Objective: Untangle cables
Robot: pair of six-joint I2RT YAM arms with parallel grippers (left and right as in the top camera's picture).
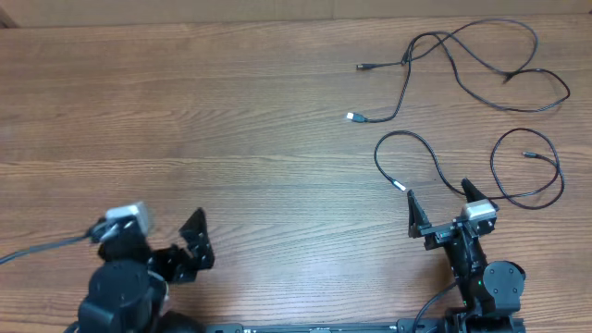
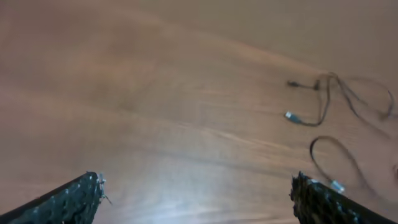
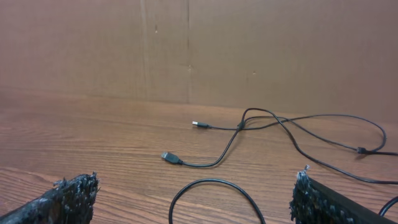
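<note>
Landmark: right hand (image 1: pixel 438 192) | near cable (image 1: pixel 378 153) on bench (image 1: pixel 185 120) just beyond it, loops spread to both its sides | far cable (image 1: pixel 404 61) farther beyond, apart from near cable | left hand (image 1: pixel 196 242) well apart to its left

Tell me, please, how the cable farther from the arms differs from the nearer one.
The far cable lies well clear of the right gripper; the near cable runs right by it. The far cable's two left plugs lie close together; the near cable's ends lie wide apart. Both are thin, black and loosely looped.
</note>
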